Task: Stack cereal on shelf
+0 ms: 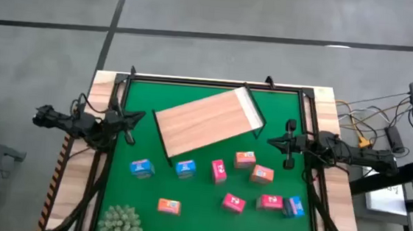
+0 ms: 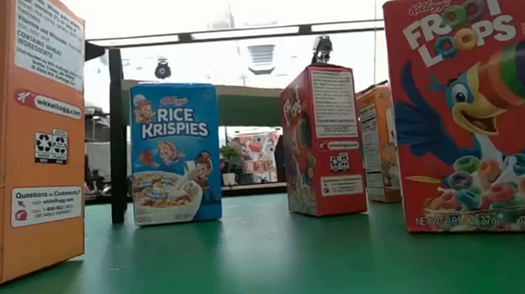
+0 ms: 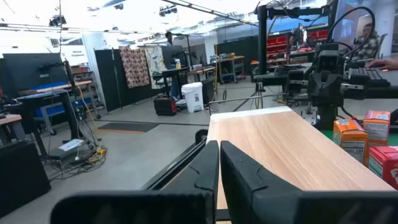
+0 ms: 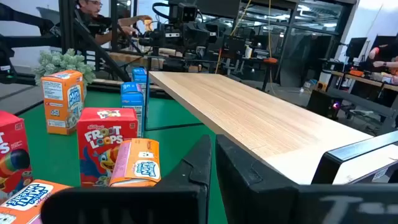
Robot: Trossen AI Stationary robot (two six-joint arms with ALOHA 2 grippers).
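Note:
The shelf (image 1: 206,121), a light-wood board on a thin dark frame, stands askew on the green mat at the table's middle. Several small cereal boxes stand on the mat nearer than it: blue (image 1: 142,168), blue (image 1: 185,169), red (image 1: 218,171), orange (image 1: 244,159), orange, and nearer still orange, red (image 1: 233,202), red, blue. The low view shows a Rice Krispies box (image 2: 175,153) and a Froot Loops box (image 2: 473,104) up close. My left gripper (image 1: 140,115) hovers shut at the shelf's left end. At the shelf's right end my right gripper (image 1: 272,141) is shut too. Neither touches anything.
A fuzzy green plant (image 1: 119,223) sits at the mat's near left corner. Dark rails (image 1: 216,82) frame the mat. Cables and equipment (image 1: 382,133) lie off the table's right side. People sit in the room beyond (image 4: 93,9).

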